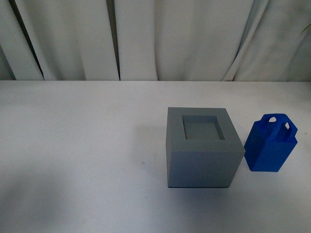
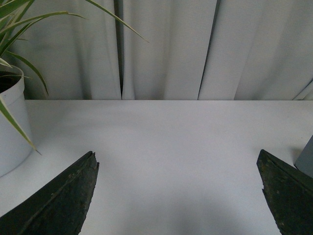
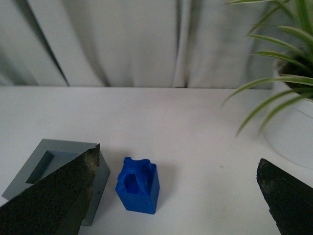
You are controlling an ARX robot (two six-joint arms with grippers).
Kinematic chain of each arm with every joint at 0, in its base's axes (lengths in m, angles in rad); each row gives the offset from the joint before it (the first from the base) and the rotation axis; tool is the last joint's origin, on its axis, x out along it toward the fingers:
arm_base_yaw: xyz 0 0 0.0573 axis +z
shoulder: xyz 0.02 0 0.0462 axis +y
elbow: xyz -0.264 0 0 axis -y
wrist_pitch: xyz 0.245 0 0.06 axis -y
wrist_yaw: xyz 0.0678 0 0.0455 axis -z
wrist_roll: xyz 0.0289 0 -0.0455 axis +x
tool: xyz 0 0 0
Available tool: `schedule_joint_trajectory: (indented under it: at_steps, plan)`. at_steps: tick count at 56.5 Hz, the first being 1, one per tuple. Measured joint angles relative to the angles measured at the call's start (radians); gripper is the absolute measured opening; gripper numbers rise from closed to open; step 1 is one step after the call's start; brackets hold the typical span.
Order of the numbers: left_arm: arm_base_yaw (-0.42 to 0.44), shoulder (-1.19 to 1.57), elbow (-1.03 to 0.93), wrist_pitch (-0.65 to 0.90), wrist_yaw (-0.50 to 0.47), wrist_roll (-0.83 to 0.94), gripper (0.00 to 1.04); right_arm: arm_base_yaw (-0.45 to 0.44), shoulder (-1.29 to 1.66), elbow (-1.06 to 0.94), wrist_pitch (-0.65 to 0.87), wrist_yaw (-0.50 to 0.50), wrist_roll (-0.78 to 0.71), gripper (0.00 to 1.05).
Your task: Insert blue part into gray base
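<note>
The gray base [image 1: 201,153] stands on the white table right of centre, its square recess facing up and empty. The blue part [image 1: 270,144] stands upright just to its right, a small gap between them, two loop handles on top. Neither arm shows in the front view. In the right wrist view the blue part [image 3: 139,185] and the base [image 3: 46,164] lie ahead of my right gripper [image 3: 178,161], which is open and empty, the part nearer its left finger. My left gripper [image 2: 178,159] is open and empty over bare table; a corner of the base [image 2: 306,157] shows at the edge.
White curtains hang behind the table's far edge [image 1: 155,80]. A white pot with a striped plant [image 2: 10,117] stands beside the left gripper. Another potted plant [image 3: 288,112] stands beside the right gripper.
</note>
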Motion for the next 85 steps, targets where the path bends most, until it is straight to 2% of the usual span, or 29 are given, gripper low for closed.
schedule_joint_trajectory:
  at_steps: [8, 11, 15, 19, 24, 37, 44, 56, 85]
  plan:
    - [0.000, 0.000, 0.000, 0.000, 0.000, 0.000, 0.99, 0.035, 0.284, 0.278, -0.161, -0.155, -0.232, 0.97]
    - [0.000, 0.000, 0.000, 0.000, 0.000, 0.000, 0.99, 0.058, 0.365, 0.393, -0.289, -0.219, -0.358, 0.97]
    - [0.000, 0.000, 0.000, 0.000, 0.000, 0.000, 0.99, 0.080, 0.447, 0.505, -0.455, -0.250, -0.489, 0.97]
    - [0.000, 0.000, 0.000, 0.000, 0.000, 0.000, 0.99, 0.095, 0.539, 0.610, -0.637, -0.233, -0.674, 0.97]
    - [0.000, 0.000, 0.000, 0.000, 0.000, 0.000, 0.99, 0.103, 0.621, 0.676, -0.789, -0.166, -0.880, 0.97]
    - [0.000, 0.000, 0.000, 0.000, 0.000, 0.000, 0.99, 0.140, 0.793, 0.813, -0.999, 0.011, -1.172, 0.97]
    - [0.000, 0.000, 0.000, 0.000, 0.000, 0.000, 0.99, 0.164, 0.863, 0.879, -1.005, 0.089, -1.221, 0.97]
    - [0.000, 0.000, 0.000, 0.000, 0.000, 0.000, 0.99, 0.188, 0.964, 0.940, -1.004, 0.163, -1.255, 0.97]
    - [0.000, 0.000, 0.000, 0.000, 0.000, 0.000, 0.99, 0.237, 1.072, 0.979, -1.010, 0.177, -1.272, 0.97]
